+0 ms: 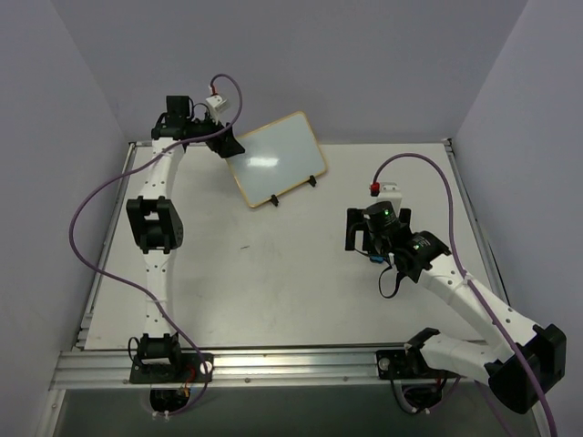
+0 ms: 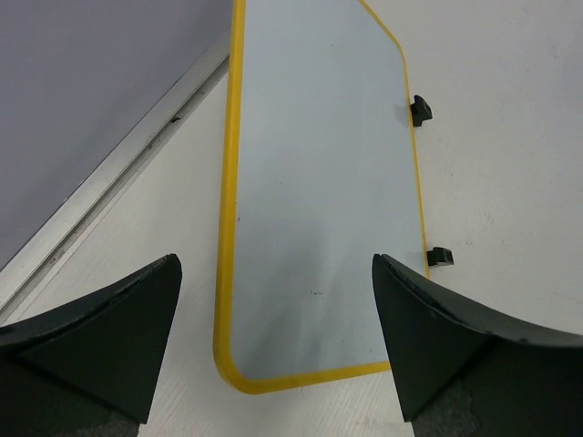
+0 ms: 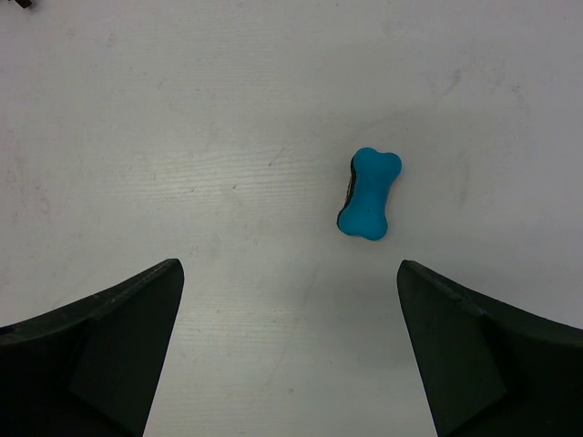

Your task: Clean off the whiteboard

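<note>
- Whiteboard [image 1: 276, 159]: far middle of the table [image 1: 273, 300], propped tilted on a black wire stand [image 2: 420, 110]. No writing shows on its face.
- Handling, as judged: light, stiff and slick-faced. It would likely slide or tip on the stand under pressure, and is best held by the thin yellow frame at an edge.
- Left gripper [image 1: 224, 142]: just beside the board's left edge, fingers wide, holding nothing.
- Right gripper [image 3: 290, 264]: fingers wide and empty, above the blue eraser [image 3: 369, 194] lying on the table.

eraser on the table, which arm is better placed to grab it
Right: the right gripper, open, hangs over the blue eraser; the left gripper is far off at the whiteboard.
</note>
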Controlling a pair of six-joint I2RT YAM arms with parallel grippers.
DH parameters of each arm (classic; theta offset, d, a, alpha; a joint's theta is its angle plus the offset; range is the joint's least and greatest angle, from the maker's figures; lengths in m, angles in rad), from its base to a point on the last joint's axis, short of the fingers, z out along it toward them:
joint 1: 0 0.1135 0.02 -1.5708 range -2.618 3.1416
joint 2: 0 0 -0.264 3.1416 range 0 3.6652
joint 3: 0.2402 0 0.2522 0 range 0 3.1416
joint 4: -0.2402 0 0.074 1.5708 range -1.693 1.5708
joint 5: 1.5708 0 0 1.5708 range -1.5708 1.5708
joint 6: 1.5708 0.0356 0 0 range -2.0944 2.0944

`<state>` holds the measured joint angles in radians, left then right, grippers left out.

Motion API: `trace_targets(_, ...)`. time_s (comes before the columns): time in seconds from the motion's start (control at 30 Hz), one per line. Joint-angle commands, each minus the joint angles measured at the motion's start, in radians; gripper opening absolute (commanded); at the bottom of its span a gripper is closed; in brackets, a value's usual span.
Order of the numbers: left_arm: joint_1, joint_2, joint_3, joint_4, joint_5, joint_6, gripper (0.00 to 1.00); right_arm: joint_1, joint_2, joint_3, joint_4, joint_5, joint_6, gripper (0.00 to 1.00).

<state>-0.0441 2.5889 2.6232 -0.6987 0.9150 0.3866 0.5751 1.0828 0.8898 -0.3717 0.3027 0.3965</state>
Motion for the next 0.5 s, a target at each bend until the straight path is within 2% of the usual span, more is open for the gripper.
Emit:
trace_targets(0.0, 0.012, -0.139, -0.020, 0.011, -0.004, 0.003, 0.94, 0.009, 0.000, -0.009, -0.015, 0.036, 0.011, 1.00)
trace_targets(0.17, 0.013, -0.248, -0.061, 0.008, -0.099, -0.083, 0.94, 0.011, 0.000, -0.005, -0.019, 0.050, 0.013, 1.00)
trace_targets(0.27, 0.015, -0.413, -0.181, 0.077, -0.227, -0.217, 0.94, 0.011, -0.020, 0.003, -0.027, 0.082, 0.015, 1.00)
trace_targets(0.37, 0.013, -0.559, -0.354, 0.189, -0.430, -0.386, 0.94, 0.009, -0.073, 0.012, -0.029, 0.133, 0.031, 1.00)
trace_targets(0.4, 0.012, -0.593, -0.391, 0.199, -0.523, -0.482, 0.94, 0.009, -0.095, 0.012, -0.026, 0.144, 0.041, 1.00)
trace_targets(0.47, 0.003, -0.715, -0.517, 0.199, -0.632, -0.555, 0.94, 0.011, -0.160, 0.012, -0.015, 0.156, 0.060, 1.00)
